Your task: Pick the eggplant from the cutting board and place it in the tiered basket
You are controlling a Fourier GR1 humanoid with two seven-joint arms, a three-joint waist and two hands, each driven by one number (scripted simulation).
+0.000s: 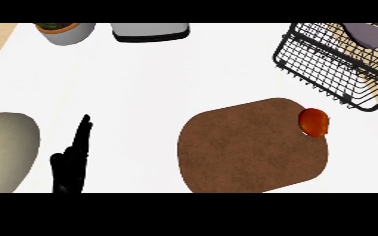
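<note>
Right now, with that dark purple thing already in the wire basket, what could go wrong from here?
1. The black wire tiered basket is cut off by the view's edge, so how the purple eggplant sits can't be fully judged.
2. The small orange-red item lies at the brown cutting board's edge; a passing hand might knock it off.
3. The open left hand rests near the grey-green plate.

Kitchen counter, brown cutting board, wire tiered basket, potted plant

1 cutting board | 1 wire basket | 1 red-orange item | 1 hand | 1 pot
</note>
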